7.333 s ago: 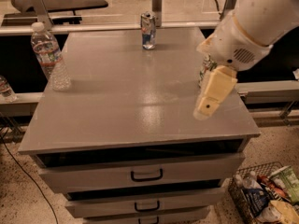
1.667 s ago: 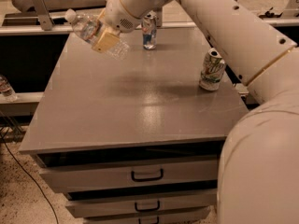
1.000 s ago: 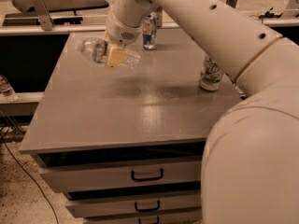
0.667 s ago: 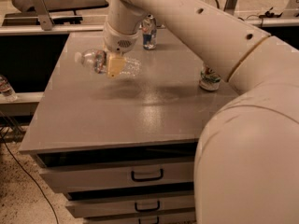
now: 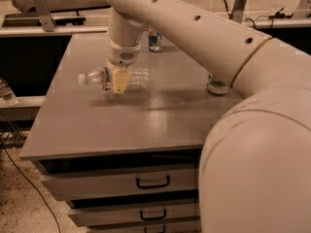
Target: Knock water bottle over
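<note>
The water bottle is a clear ribbed bottle with a white cap pointing left. It lies horizontal at the left middle of the grey table, just above or on the top; I cannot tell which. My gripper reaches down from above and is opening on the bottle around its label band, with a yellow finger in front of it. The arm sweeps in from the right and fills the right side of the view.
A blue-and-silver can stands at the table's far edge behind the gripper. A green-and-white can stands at the right, mostly hidden by my arm. Drawers sit under the tabletop. Another bottle is on a low shelf at far left.
The gripper has carried the bottle from the middle of the left edge toward the table's middle and lowered it. The bottle has gone from upright to horizontal.
</note>
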